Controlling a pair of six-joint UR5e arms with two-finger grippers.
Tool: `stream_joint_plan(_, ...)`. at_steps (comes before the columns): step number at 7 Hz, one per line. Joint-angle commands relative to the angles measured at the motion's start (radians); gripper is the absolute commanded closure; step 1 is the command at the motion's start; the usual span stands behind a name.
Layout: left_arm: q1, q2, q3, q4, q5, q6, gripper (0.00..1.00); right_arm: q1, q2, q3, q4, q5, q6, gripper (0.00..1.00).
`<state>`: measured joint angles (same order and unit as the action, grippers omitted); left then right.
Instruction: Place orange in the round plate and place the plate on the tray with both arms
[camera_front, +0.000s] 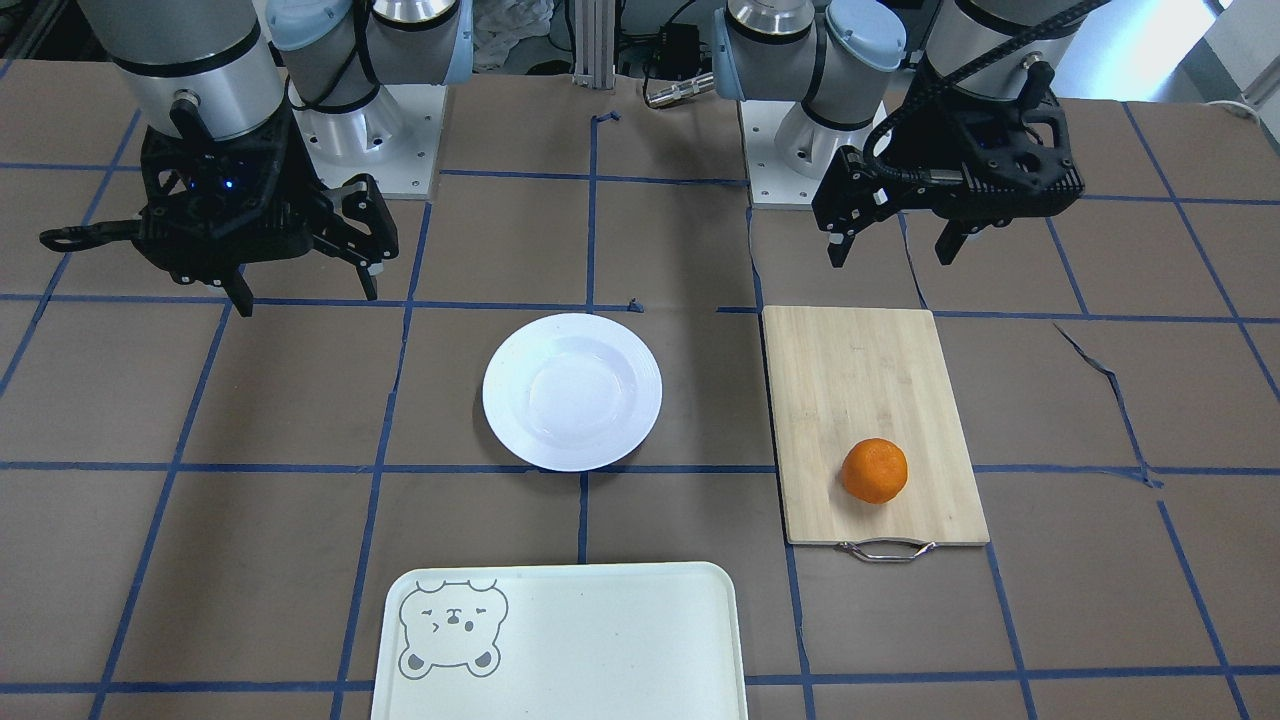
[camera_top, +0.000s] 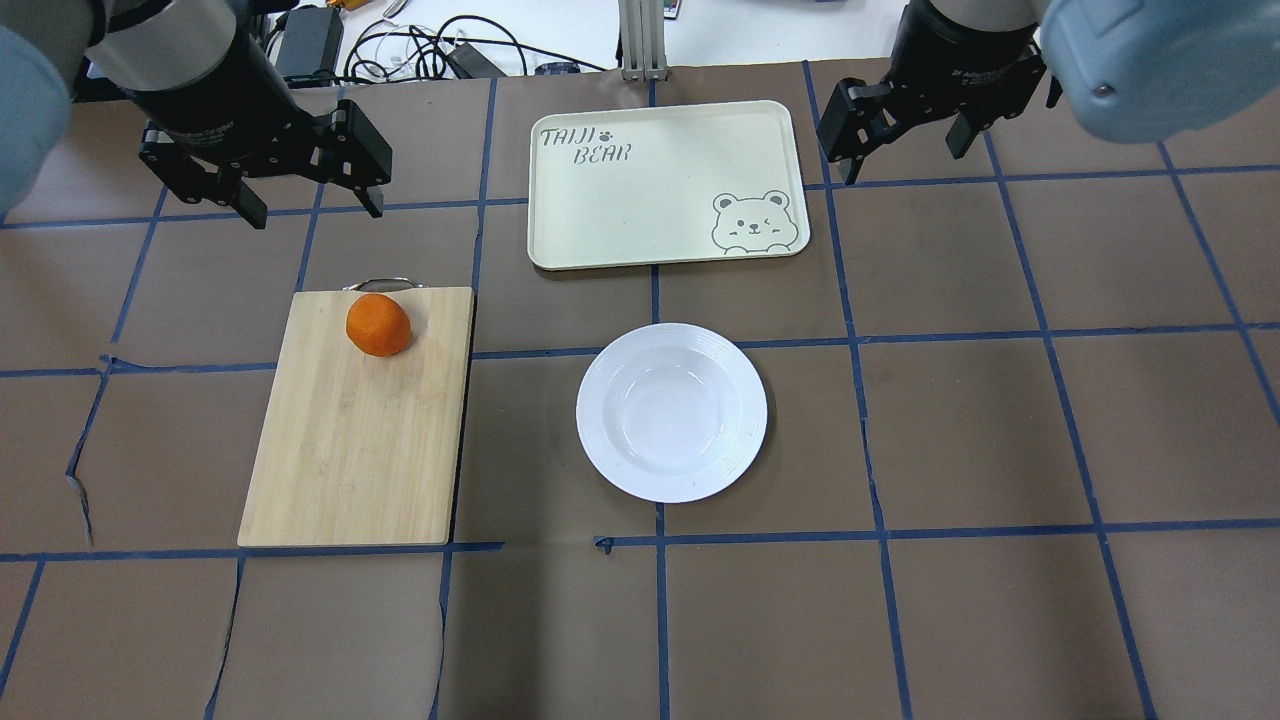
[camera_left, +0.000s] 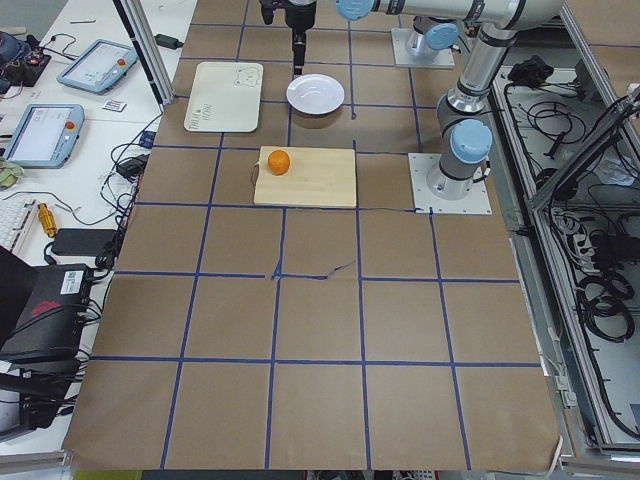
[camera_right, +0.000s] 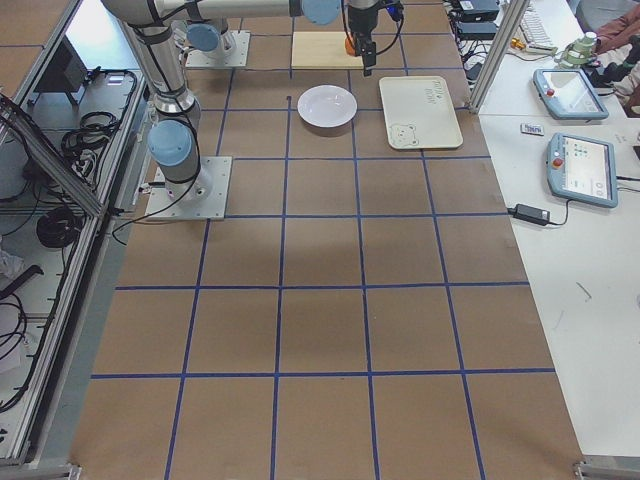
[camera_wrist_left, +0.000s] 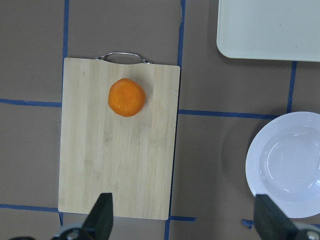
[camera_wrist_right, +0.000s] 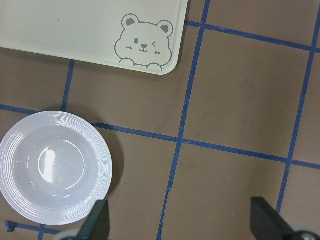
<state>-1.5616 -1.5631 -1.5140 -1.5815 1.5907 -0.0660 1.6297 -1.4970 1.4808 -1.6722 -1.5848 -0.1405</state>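
The orange (camera_front: 874, 470) lies on a bamboo cutting board (camera_front: 870, 390), near the board's handle end. It also shows in the overhead view (camera_top: 378, 325) and in the left wrist view (camera_wrist_left: 127, 97). The round plate (camera_front: 572, 392) (camera_top: 672, 412) sits empty on the table's middle. Beyond it, by the far edge, lies the tray (camera_front: 560, 640) (camera_top: 660, 180), empty, with a bear face in one corner. My left gripper (camera_front: 893, 255) (camera_top: 315, 212) hangs open high over the table beside the board. High on the plate's other side, my right gripper (camera_front: 305, 297) (camera_top: 905, 165) is open too, holding nothing.
The cutting board's metal handle (camera_front: 886, 549) points away from the robot. Both arm bases (camera_front: 365, 130) (camera_front: 800, 140) stand at the table's near edge. Blue tape lines grid the brown surface. A side desk with tablets (camera_right: 582, 165) and cables borders the tray's side.
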Motion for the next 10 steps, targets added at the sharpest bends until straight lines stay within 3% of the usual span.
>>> stream_joint_plan(1,0.000,0.000,0.000,-0.002,0.000,0.000,0.00,-0.022,-0.011,0.003,0.002,0.000,0.018,0.00)
stream_joint_plan(10,-0.002,0.002,0.000,-0.003,0.005,0.000,0.00,-0.028,-0.028,0.009,0.003,-0.003,0.018,0.00)
